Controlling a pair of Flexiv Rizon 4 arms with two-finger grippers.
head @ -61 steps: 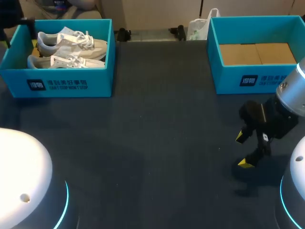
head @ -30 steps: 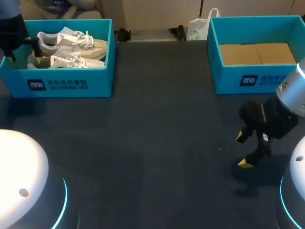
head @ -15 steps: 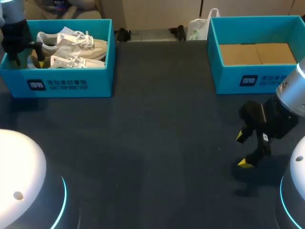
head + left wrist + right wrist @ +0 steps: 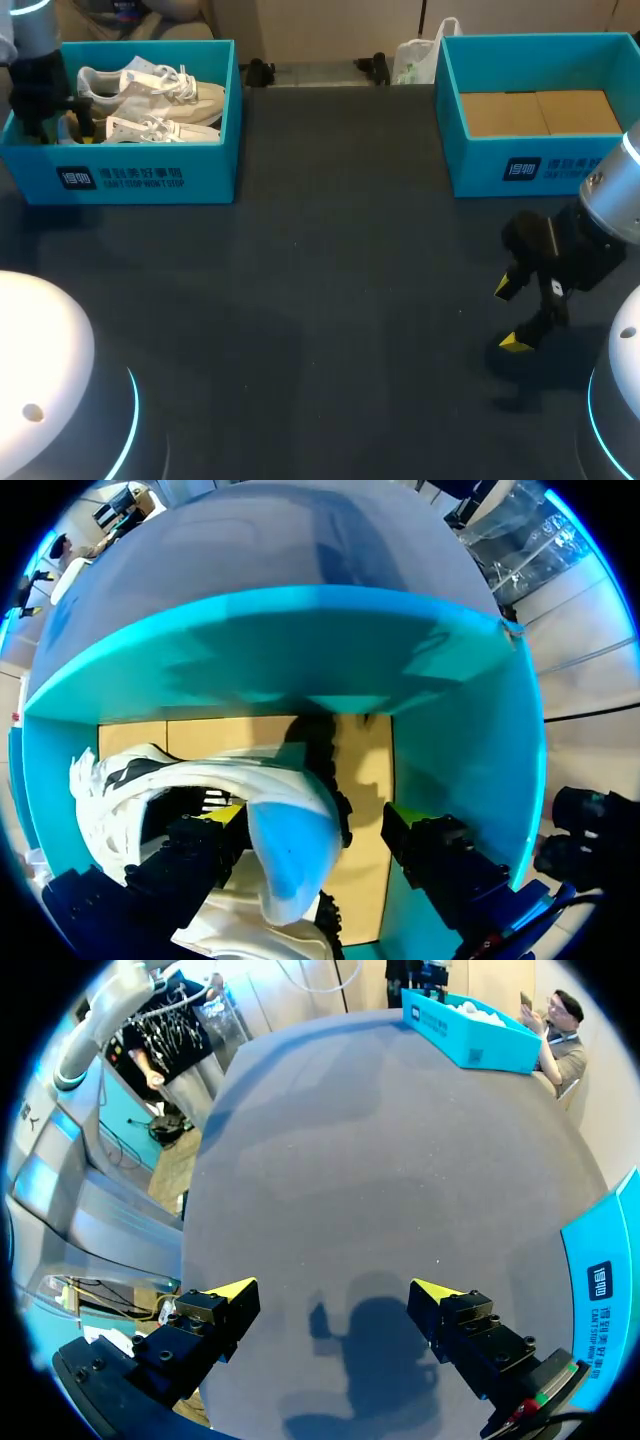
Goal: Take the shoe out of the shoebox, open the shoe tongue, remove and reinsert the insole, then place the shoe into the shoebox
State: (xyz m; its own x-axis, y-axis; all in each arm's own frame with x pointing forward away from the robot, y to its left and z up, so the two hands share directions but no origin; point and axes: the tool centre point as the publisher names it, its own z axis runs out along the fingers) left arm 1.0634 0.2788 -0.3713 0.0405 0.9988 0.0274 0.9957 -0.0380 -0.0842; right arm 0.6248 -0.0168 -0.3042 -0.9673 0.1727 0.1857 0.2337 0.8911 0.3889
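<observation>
Far-left shoebox (image 4: 150,175) holds two white shoes (image 4: 150,90); left end effector (image 4: 315,815) apart, astride one heel. Right end effector (image 4: 335,1290) apart over desk (image 4: 330,300).

left gripper (image 4: 316,814): fingers apart; right gripper (image 4: 334,1288): fingers apart, pointing down

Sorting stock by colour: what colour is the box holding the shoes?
Turquoise blue box, clearest in the head view.

A robot lab: left arm (image 4: 28,45) and right arm (image 4: 612,200) at a dark table (image 4: 330,300) bearing a shoebox (image 4: 150,178) and a second box (image 4: 520,165).
</observation>
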